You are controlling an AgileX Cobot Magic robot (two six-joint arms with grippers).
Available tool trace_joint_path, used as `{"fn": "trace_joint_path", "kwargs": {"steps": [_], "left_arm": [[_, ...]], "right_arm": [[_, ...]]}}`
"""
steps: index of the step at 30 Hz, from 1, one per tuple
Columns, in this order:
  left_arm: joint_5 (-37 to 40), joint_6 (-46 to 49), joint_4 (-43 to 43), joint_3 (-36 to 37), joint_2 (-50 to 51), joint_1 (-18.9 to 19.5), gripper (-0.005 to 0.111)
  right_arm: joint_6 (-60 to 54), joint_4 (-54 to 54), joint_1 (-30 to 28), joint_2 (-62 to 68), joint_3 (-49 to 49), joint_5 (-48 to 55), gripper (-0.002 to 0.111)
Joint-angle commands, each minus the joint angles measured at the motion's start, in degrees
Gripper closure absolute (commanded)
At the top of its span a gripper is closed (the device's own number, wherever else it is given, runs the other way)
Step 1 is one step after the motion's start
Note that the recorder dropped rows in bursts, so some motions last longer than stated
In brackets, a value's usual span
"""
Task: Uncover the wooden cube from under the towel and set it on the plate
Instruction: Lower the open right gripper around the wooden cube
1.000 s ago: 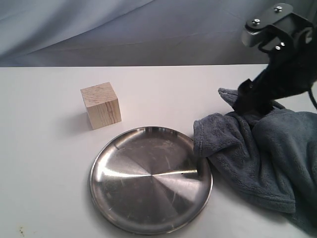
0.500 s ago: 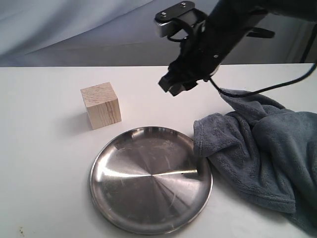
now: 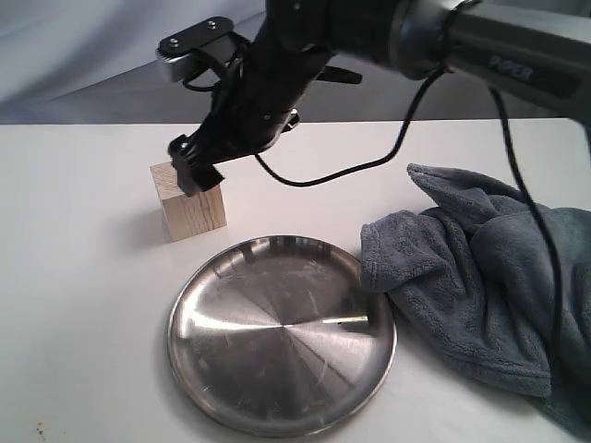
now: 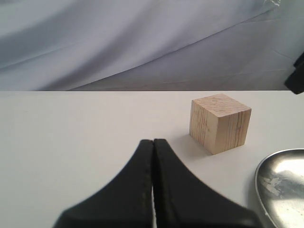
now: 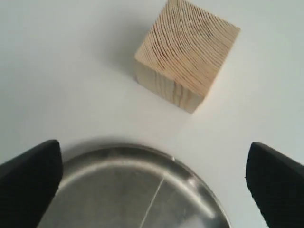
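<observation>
The wooden cube [image 3: 194, 217] stands uncovered on the white table, left of and behind the plate [image 3: 277, 341]. My right gripper [image 3: 196, 171] is still well above the cube and short of it, reaching across from the right. In the right wrist view its fingers [image 5: 278, 185] stand wide apart and open [image 5: 153, 156], with the cube [image 5: 187, 52] ahead and the plate's rim [image 5: 199, 183] below. The towel [image 3: 480, 277] lies crumpled at the right, its edge touching the plate. My left gripper [image 4: 153, 142] is shut and empty, well above the table, short of the cube [image 4: 219, 122] and the plate [image 4: 285, 180].
A grey-blue backdrop cloth [image 3: 92, 55] hangs behind the table. The right arm's black cable [image 3: 369, 168] loops low over the table's middle. The white table [image 3: 74, 323] runs bare to the left and front of the plate.
My right arm has left the towel at the right and swung left across the table towards the cube. The towel stays heaped beside the plate.
</observation>
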Motion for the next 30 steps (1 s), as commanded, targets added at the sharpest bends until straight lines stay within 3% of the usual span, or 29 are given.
{"fn": "trace_joint_path", "kwargs": {"steps": [1, 7, 24, 30], "left_arm": [[-0.36, -0.30, -0.28, 0.26, -0.23, 0.17, 0.107], [-0.36, -0.30, -0.28, 0.26, -0.23, 0.17, 0.107], [-0.36, -0.30, -0.28, 0.26, -0.23, 0.17, 0.107], [-0.36, -0.19, -0.28, 0.26, -0.23, 0.17, 0.107]], "right_arm": [[2.87, 0.23, 1.54, 3.35, -2.54, -8.43, 0.003], [16.48, -1.20, 1.60, 6.94, -2.54, -22.64, 0.003], [16.66, -3.02, 1.60, 17.85, -2.54, -44.20, 0.003], [16.92, 1.09, 1.63, 20.96, -2.54, -44.44, 0.003]]}}
